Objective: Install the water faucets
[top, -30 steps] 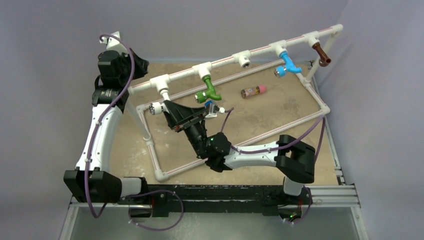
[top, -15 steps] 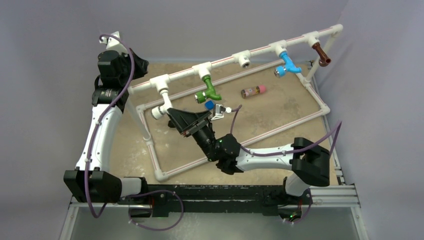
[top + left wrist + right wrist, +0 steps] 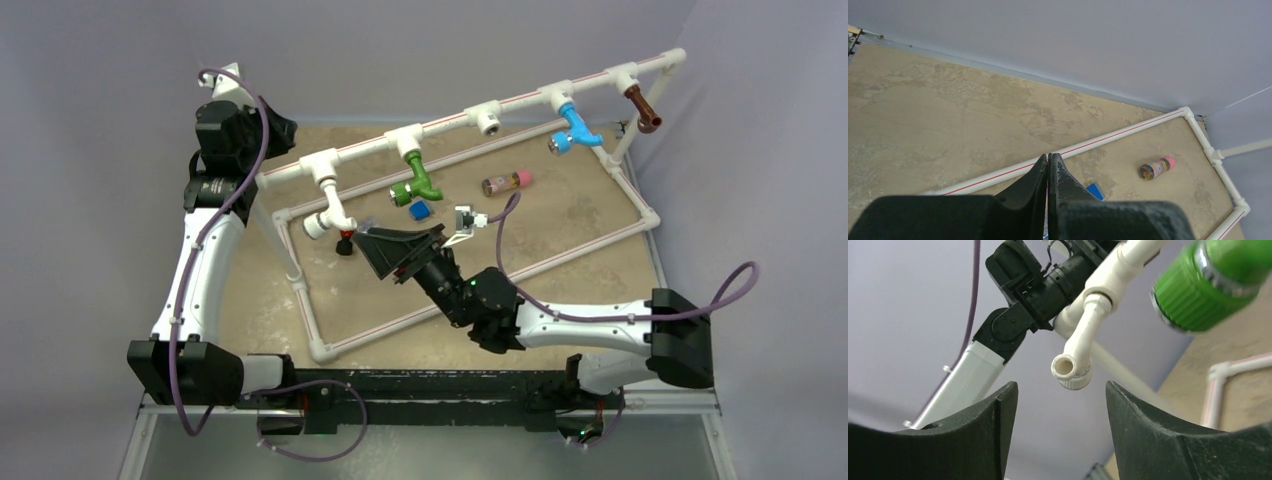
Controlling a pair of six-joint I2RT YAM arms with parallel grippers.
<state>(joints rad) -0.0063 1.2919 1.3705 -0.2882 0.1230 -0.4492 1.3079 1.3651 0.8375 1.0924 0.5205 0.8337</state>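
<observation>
The white faucet (image 3: 326,216) hangs from the leftmost T-fitting of the pipe frame (image 3: 450,122). It also shows in the right wrist view (image 3: 1074,361), ahead of my open fingers and apart from them. The green faucet (image 3: 416,183), the blue faucet (image 3: 575,130) and the brown faucet (image 3: 643,110) hang from other fittings. The green knob (image 3: 1208,285) shows at the upper right of the right wrist view. My right gripper (image 3: 360,242) is open and empty, just right of the white faucet. My left gripper (image 3: 285,130) is shut and empty, raised at the back left (image 3: 1048,157).
One T-fitting (image 3: 488,120) between the green and blue faucets has an open socket. A small blue cube (image 3: 419,210) and a pink-capped bottle (image 3: 506,182) lie on the tan mat inside the frame. The frame's floor pipes (image 3: 560,260) run beneath the right arm.
My right gripper has let go of the white faucet and drawn back to the right. The faucet now hangs from its fitting. The left arm has not moved.
</observation>
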